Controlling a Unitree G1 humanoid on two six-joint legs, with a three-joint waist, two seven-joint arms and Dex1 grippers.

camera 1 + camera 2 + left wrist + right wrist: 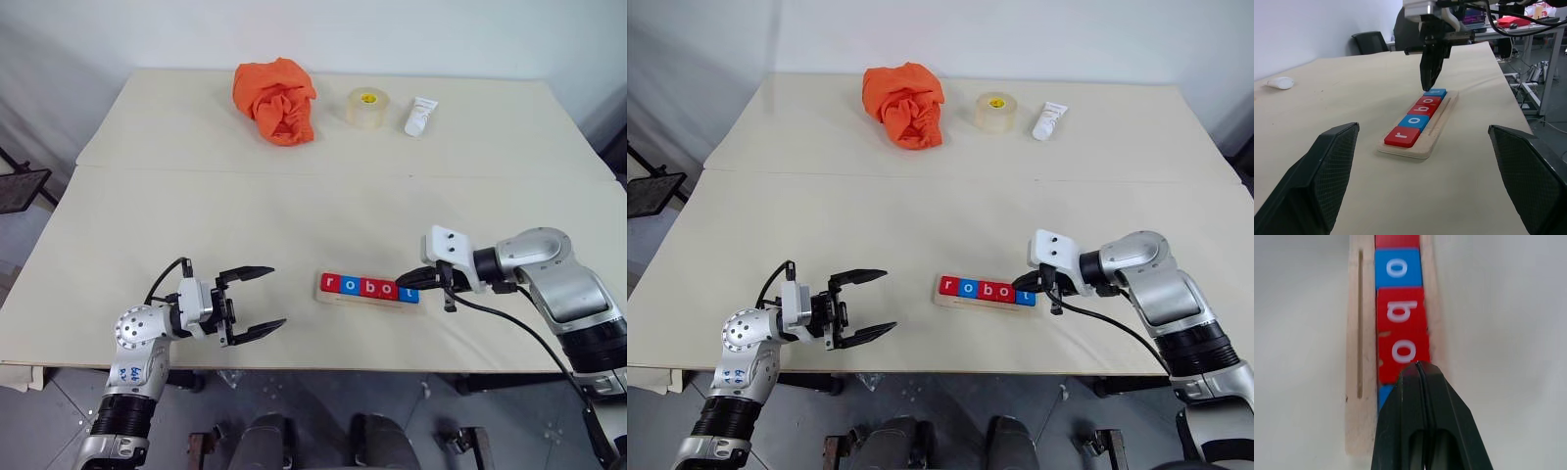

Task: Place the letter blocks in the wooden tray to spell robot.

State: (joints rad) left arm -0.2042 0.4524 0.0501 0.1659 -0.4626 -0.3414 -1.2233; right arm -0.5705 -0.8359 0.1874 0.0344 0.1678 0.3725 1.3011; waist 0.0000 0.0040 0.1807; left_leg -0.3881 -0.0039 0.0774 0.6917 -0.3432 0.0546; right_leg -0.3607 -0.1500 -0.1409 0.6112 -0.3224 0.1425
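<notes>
The wooden tray (353, 300) lies near the table's front edge, right of centre. Five letter blocks (370, 287) sit in it in a row and read r, o, b, o, t: red, blue, red, red, blue. My right gripper (402, 281) is shut, its tip over the blue t block at the tray's right end; whether it touches the block I cannot tell. The right wrist view has the closed fingers (1410, 396) covering most of that block, with the red o and b (1399, 311) beyond. My left gripper (277, 295) stands open and empty, a short way left of the tray.
At the back of the table lie a crumpled orange cloth (276, 100), a roll of clear tape (367, 108) and a white tube (421, 116). The table's front edge (323, 367) runs just below the tray and both grippers.
</notes>
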